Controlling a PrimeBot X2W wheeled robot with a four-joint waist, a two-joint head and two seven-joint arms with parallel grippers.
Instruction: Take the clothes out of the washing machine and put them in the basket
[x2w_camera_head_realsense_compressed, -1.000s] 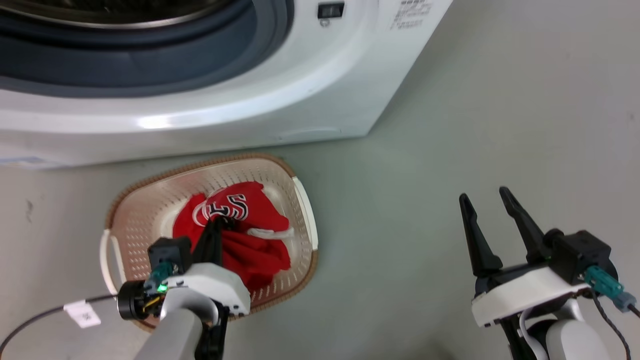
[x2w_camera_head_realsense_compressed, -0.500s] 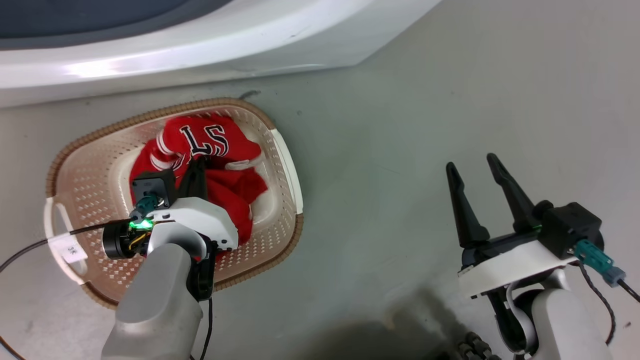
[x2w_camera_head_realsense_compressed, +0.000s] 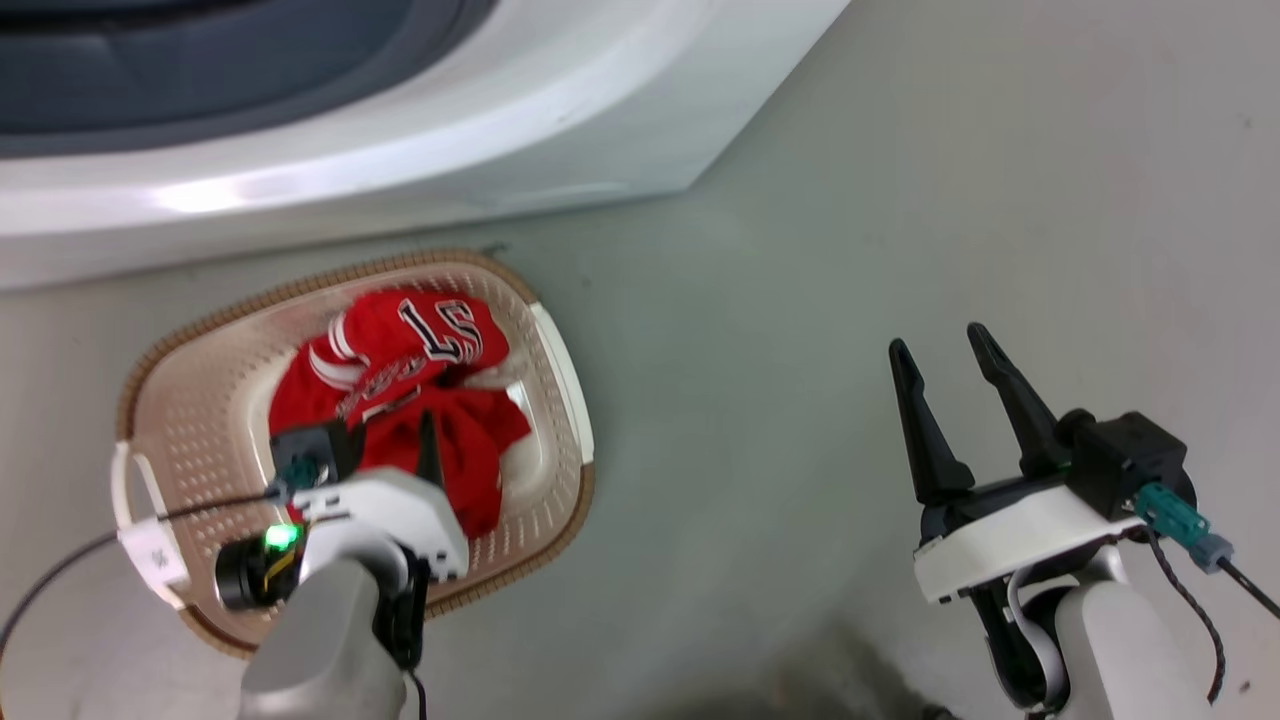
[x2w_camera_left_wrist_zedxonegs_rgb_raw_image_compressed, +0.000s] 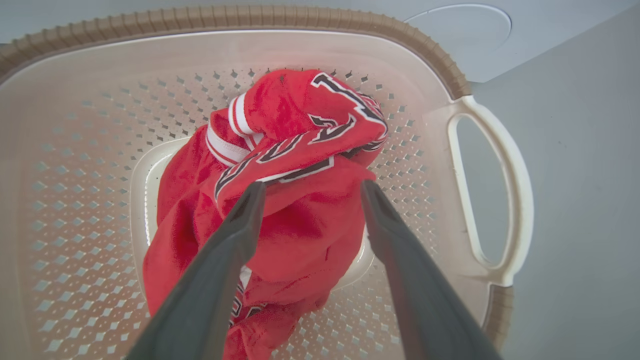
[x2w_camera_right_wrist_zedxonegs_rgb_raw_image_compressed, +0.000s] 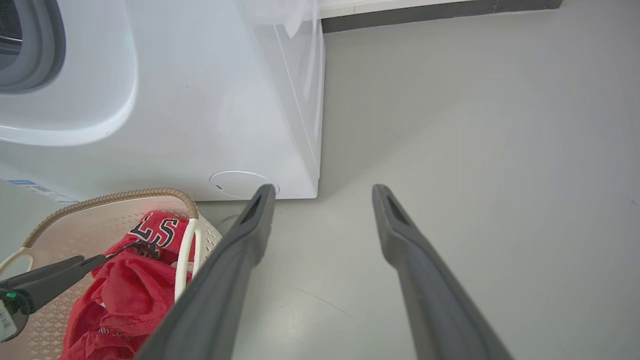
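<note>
The clothes (x2w_camera_head_realsense_compressed: 400, 370) are a crumpled bright red heap with white-and-black letters LS, lying inside the cream perforated basket (x2w_camera_head_realsense_compressed: 350, 275) on the floor. My left gripper (x2w_camera_head_realsense_compressed: 410, 440) hovers over the near part of the heap. In the left wrist view this gripper (x2w_camera_left_wrist_zedxonegs_rgb_raw_image_compressed: 312, 192) is open, its fingers spread above the clothes (x2w_camera_left_wrist_zedxonegs_rgb_raw_image_compressed: 295, 220) and holding nothing. My right gripper (x2w_camera_head_realsense_compressed: 936, 340) stands open over bare floor to the right, empty. The washing machine (x2w_camera_head_realsense_compressed: 500, 130) rises just behind the basket, with its grey rubber ring along the top edge.
Grey floor stretches to the right of the basket and the washer's corner (x2w_camera_right_wrist_zedxonegs_rgb_raw_image_compressed: 315, 185). The basket's white handle (x2w_camera_left_wrist_zedxonegs_rgb_raw_image_compressed: 505, 200) faces that floor. A cable with a paper tag (x2w_camera_head_realsense_compressed: 150, 550) trails from my left wrist across the basket's left rim.
The head camera has shifted, so the whole picture moved. My left gripper has moved down and opened over the heap. The right gripper keeps its open pose.
</note>
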